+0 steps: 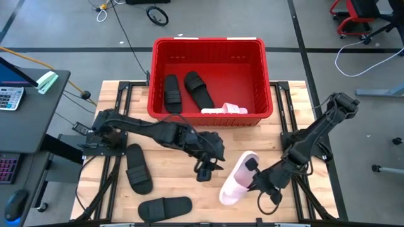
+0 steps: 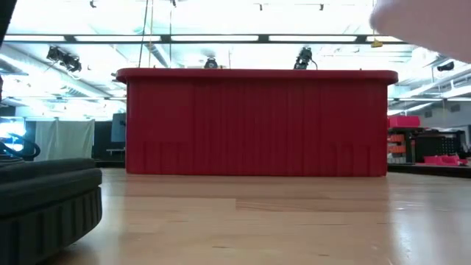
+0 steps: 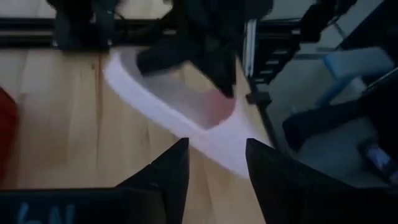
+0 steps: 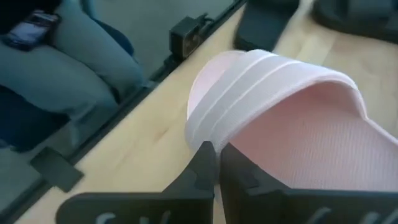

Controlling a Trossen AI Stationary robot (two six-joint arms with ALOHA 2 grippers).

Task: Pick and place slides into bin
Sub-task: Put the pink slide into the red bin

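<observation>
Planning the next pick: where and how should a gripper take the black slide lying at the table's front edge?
Grip the black slide by its broad strap, coming straight down from above. It lies flat, lengthwise along the table edge, so the raised strap is likely the only part fingers can close on; one finger would slip under it.

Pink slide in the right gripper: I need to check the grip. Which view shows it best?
Right wrist view: the right gripper pinches the pink slide at its strap edge. High view shows it whole but small; left wrist shows its upper side, blurred; low view, a blur.
</observation>
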